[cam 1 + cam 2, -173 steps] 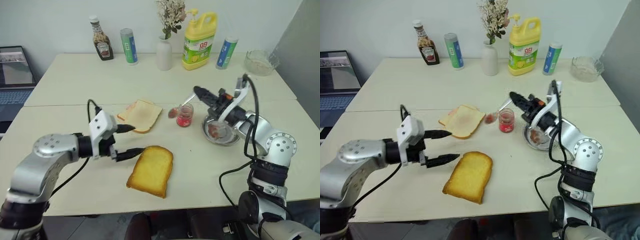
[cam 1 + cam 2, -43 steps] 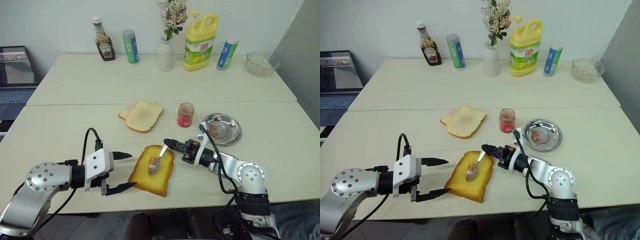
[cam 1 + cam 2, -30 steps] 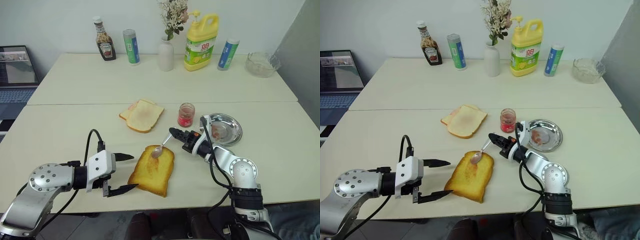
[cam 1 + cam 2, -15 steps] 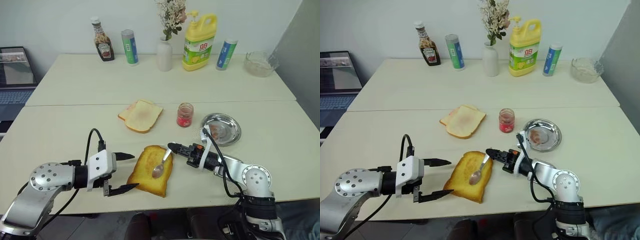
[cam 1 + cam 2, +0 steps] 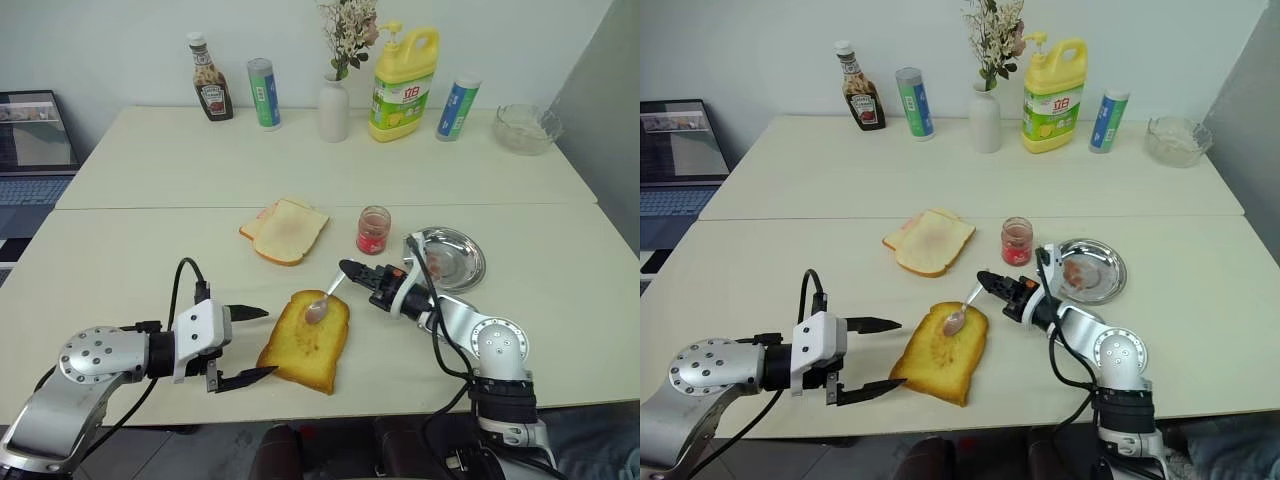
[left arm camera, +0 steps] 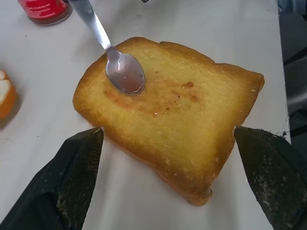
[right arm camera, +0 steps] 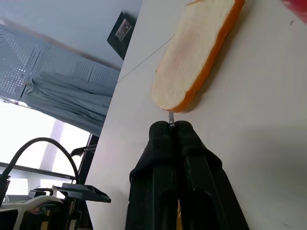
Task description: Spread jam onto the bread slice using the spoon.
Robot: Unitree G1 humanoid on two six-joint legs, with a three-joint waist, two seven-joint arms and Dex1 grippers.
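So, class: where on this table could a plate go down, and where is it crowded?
Free: the far table half, between the bottle row and the white slice, and the right edge past the metal dish. Crowded: the middle, around the toast, spoon, jam and both grippers.

I seem to be in an office or lab: a pale bench (image 5: 140,170) against a bare wall, a laptop (image 5: 35,135) beside it, a detergent jug (image 5: 402,70) and a vase (image 5: 333,108).
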